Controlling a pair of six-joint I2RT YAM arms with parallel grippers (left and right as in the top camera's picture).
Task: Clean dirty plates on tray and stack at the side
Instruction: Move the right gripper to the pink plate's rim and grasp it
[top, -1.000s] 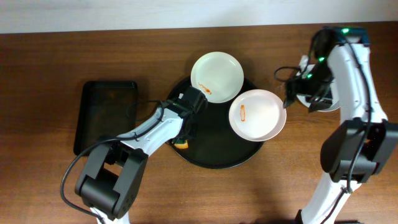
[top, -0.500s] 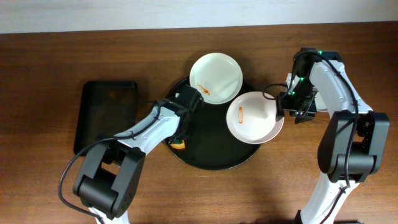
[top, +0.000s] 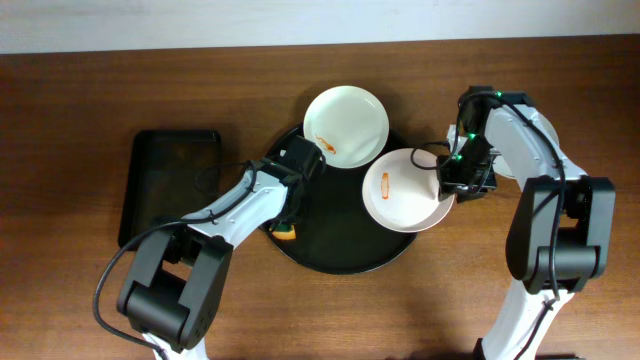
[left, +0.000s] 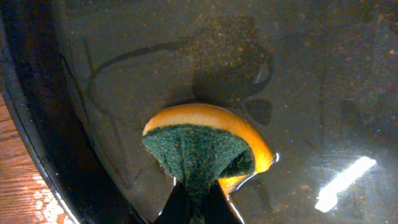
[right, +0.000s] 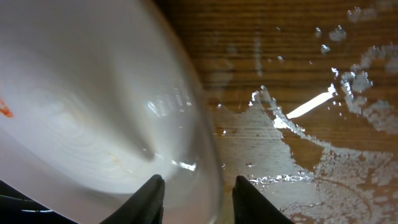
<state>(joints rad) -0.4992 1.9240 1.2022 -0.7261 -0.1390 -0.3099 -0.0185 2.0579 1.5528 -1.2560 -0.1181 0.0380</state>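
Left claw (left: 196, 202): pressed together on a yellow-orange sponge with a green scouring face (left: 199, 152). The sponge is squeezed into a fold just ahead of the fingertips and rests on the wet floor of the large round black tray (left: 311, 74). The tray's raised rim curves past on the claw's left, with wood beyond it.

Right claw (right: 199, 202): spread, one finger on either side of the rim of the pale round shallow plate (top: 405, 190). The inner finger (right: 152, 199) lies over the plate's bowl, and the outer finger (right: 249, 199) is over the table. I see a thin strip of wood between rim and outer finger. This plate overhangs the tray's edge on the claw's side and carries an orange smear (top: 386, 182) across the bowl from the claw.

Surroundings: a white round plate (top: 346, 125), also smeared orange, sits beyond the left claw. It overlaps the tray's far rim and touches the pale plate. The brown wooden table (top: 80, 300) is wet in patches (right: 298, 143) outside the right claw. A smaller rectangular black tray (top: 170, 185) lies well apart, behind the left arm.
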